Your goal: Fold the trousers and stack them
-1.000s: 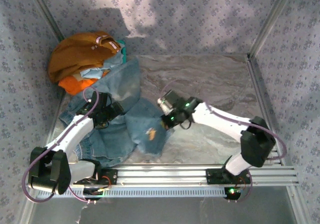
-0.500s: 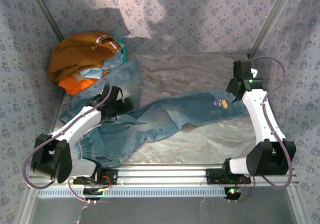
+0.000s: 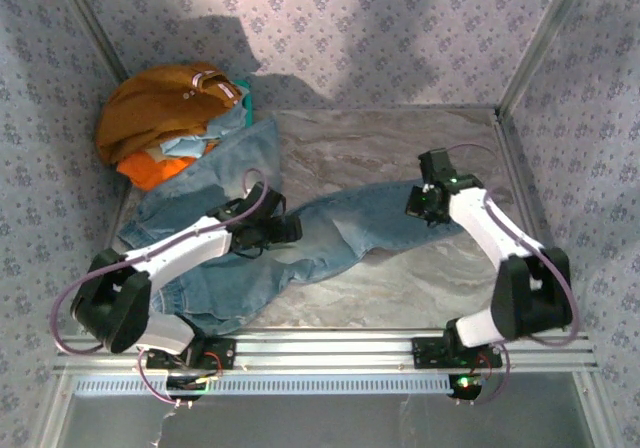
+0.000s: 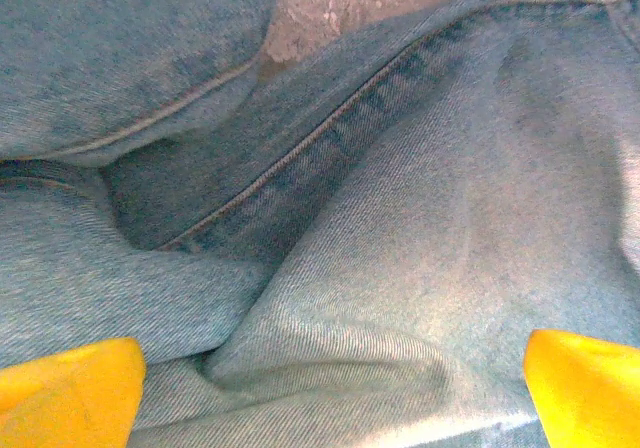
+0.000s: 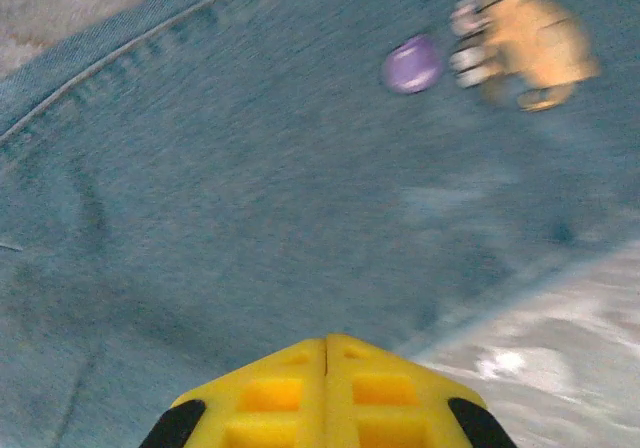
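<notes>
The trousers [image 3: 350, 230], faded blue denim jeans, lie spread over the left and middle of the marble table [image 3: 400, 143]. One leg reaches right, the other runs up toward the back left. My left gripper [image 3: 288, 231] hovers above the crumpled middle of the jeans. In the left wrist view its fingers [image 4: 70, 393] stand wide open with a ridge of denim [image 4: 400, 298] below them. My right gripper [image 3: 420, 204] hovers over the end of the right-hand leg. Its yellow fingertips [image 5: 325, 363] are pressed together with nothing between them, above denim [image 5: 250, 168] with a small embroidered patch [image 5: 520, 43].
A mustard-brown garment [image 3: 160, 108] and an orange cloth [image 3: 150, 171] are heaped in the back left corner. Patterned walls close off three sides. An aluminium rail [image 3: 340, 348] runs along the near edge. Bare marble [image 5: 540, 358] shows beside the leg's end.
The right arm drew one leg out to the far right, let it go, then swung back left over the leg end with its jaws shut. The left gripper moved right above the jeans.
</notes>
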`<state>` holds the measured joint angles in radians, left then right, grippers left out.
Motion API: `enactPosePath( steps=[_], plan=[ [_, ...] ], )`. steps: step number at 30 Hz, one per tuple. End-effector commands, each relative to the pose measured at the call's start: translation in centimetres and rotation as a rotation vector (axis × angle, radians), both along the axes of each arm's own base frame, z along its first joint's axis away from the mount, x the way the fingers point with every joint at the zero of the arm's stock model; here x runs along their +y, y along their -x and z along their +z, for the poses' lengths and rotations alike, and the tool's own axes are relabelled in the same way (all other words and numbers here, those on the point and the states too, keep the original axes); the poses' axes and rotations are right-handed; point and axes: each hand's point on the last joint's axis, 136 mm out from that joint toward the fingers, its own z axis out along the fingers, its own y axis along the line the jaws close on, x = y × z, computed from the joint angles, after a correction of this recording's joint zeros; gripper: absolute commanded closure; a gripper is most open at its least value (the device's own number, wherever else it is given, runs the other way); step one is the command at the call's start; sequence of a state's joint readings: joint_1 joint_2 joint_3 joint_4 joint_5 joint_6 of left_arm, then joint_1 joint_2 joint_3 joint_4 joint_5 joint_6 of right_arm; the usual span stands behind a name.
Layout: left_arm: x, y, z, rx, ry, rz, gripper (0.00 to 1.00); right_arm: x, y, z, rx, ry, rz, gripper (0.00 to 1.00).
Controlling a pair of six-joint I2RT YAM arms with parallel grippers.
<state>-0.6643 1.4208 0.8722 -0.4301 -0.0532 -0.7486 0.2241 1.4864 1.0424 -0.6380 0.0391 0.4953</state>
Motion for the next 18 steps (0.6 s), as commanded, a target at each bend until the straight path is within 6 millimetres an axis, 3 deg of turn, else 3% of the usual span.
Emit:
enactPosePath(
  steps=[1, 6, 10, 11, 18],
  plan=[
    [-1.1, -1.2, 0.0, -0.029, 0.026, 0.032, 0.03, 3.0, -3.2, -1.4, 0.005, -0.116, 0.016, 1.00],
    [-1.0, -1.1, -1.3, -0.025, 0.024, 0.045, 0.03, 2.0, -4.2, -6.5, 0.176, -0.114, -0.065, 1.00],
    [-0.5, -0.8, -1.2, -0.035, 0.018, 0.043, 0.02, 1.0, -2.5, -8.8, 0.303, -0.189, -0.133, 1.00],
    [-0.3, -0.8, -1.1, -0.039, 0.017, 0.043, 0.02, 0.6, -1.0, -9.9, 0.347, -0.203, -0.156, 1.00],
    [0.9, -0.9, 0.3, -0.064, 0.044, 0.044, 0.01, -3.7, 3.6, -9.2, 0.364, -0.306, -0.287, 1.00]
  ],
)
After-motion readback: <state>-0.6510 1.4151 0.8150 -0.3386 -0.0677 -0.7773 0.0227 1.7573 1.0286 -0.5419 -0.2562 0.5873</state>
